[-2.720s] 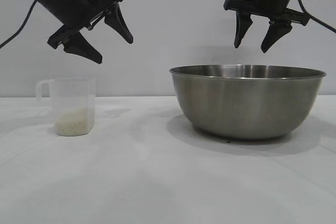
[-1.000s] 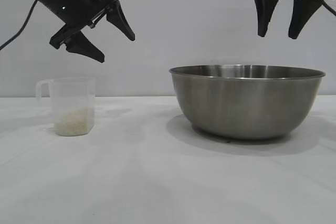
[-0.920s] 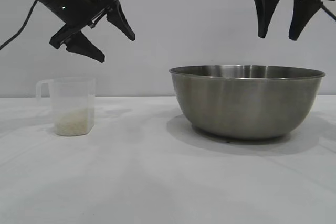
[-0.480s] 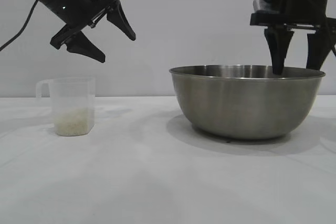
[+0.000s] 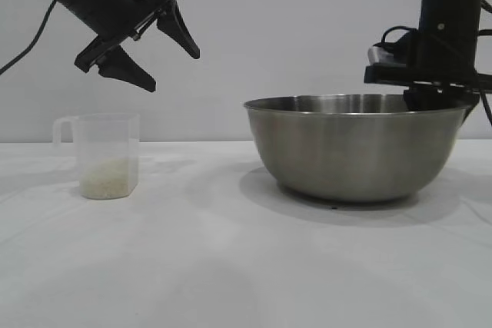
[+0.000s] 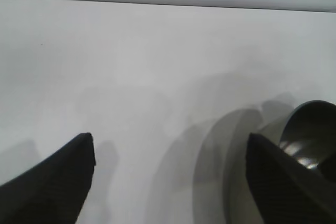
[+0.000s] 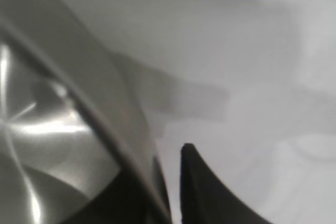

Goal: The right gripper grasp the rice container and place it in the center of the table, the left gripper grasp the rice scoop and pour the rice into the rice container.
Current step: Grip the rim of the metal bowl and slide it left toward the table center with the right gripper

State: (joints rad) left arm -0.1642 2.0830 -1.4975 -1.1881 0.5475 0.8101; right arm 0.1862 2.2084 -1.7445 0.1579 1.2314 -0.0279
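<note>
The steel rice container [image 5: 357, 151] stands on the white table [image 5: 231, 266] at the right. My right gripper [image 5: 430, 94] is down at its far right rim, its fingers hidden behind the bowl. In the right wrist view the jaws [image 7: 170, 153] straddle the rim, one finger inside the rice container [image 7: 47, 129] and one outside, closed on it. The clear rice scoop [image 5: 108, 155] with rice [image 5: 108, 178] in its bottom stands at the left. My left gripper [image 5: 173, 72] hangs open and empty above and just right of the scoop. Its wrist view shows the left gripper [image 6: 169, 139] wide open, the bowl [image 6: 310, 135] beyond.
A plain grey wall runs behind the table. Black cables hang from both arms. Bare white tabletop lies between the scoop and the bowl and along the front.
My right gripper dropped from high above the bowl onto its right rim and closed round it. The bowl shifted slightly left. The left gripper hardly moved.
</note>
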